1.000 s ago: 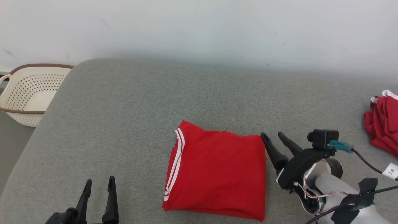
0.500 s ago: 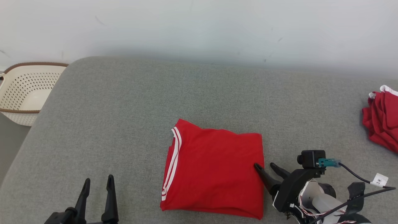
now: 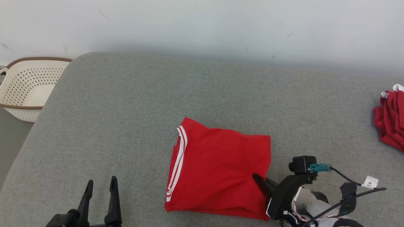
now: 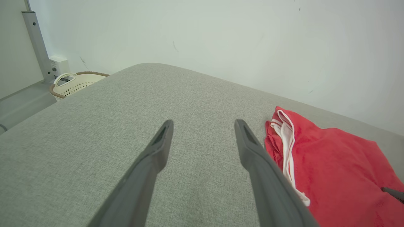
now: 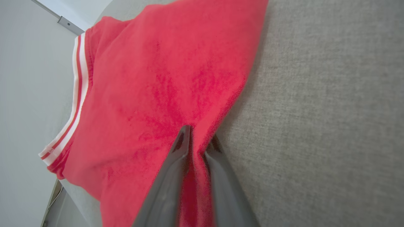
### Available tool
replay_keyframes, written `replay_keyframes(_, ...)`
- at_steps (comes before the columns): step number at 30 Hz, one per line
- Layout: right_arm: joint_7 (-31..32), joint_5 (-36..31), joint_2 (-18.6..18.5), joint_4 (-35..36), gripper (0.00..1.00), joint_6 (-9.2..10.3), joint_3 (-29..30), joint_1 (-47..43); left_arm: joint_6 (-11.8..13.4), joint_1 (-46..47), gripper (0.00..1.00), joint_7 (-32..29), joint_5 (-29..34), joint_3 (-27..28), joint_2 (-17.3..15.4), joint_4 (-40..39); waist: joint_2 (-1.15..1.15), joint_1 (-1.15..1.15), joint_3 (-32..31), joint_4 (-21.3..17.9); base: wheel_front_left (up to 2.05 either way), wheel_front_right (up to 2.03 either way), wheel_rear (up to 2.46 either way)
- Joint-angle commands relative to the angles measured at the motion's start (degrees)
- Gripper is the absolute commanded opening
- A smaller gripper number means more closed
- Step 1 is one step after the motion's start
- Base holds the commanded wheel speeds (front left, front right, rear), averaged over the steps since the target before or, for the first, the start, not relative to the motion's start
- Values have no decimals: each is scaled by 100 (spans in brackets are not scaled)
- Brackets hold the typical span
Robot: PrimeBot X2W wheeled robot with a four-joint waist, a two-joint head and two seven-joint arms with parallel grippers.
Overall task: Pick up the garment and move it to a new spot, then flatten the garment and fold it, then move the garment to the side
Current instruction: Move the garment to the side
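Grey padded table (image 3: 126,104) by a pale wall (image 3: 202,25), with the folded red garment (image 3: 217,170) near its front edge.
Its right edge is being pinched, not yet tight, in the closing right gripper (image 3: 260,178); to slide it aside well, the arm should probably lift little and drag evenly so the layers keep together. Near the front-left corner the left gripper (image 3: 102,180) hangs released over bare table. Another red heap (image 3: 389,123) lies at the right edge; a pale basket (image 3: 22,85) stands beyond the left edge.
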State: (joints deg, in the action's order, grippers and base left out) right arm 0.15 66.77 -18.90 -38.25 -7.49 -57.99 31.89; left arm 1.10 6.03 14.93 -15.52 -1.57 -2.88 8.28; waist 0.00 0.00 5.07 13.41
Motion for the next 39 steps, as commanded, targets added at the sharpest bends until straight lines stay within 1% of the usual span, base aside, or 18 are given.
replay_keyframes(1, -90, -62, -33, -19, 0, 0, -7, 19, 20, 21, 100, 21, -29, 16, -6, -4, 0, 0, -5, -2, 0, 0, 0)
replay_keyframes(6, -388, -237, -238, 18, 0, 0, 68, 192, 42, -66, 100, 21, -36, 78, -4, -17, 0, 0, -50, -96, 0, 0, 0)
replay_keyframes(11, -490, -430, -471, 55, 0, 0, 130, 480, 35, -103, 100, 21, -30, 101, -4, -37, 0, 0, -72, -287, 0, 0, 0)
replay_keyframes(24, -214, -1059, -1384, 88, 0, 1, 188, 1464, -29, 18, 100, 21, 146, 230, -5, -139, 0, 0, 172, -917, 0, 0, 0)
replay_keyframes(32, -6, -1385, -1984, -52, 0, 1, 149, 2176, -53, 144, 100, 20, 299, 293, -13, -267, 0, 0, 463, -1177, 0, 0, 0)
replay_keyframes(39, 81, -1462, -2243, -199, 0, 1, 52, 2688, -81, 232, 100, 21, 349, 358, -70, -333, 0, 0, 674, -1342, 0, 0, 0)
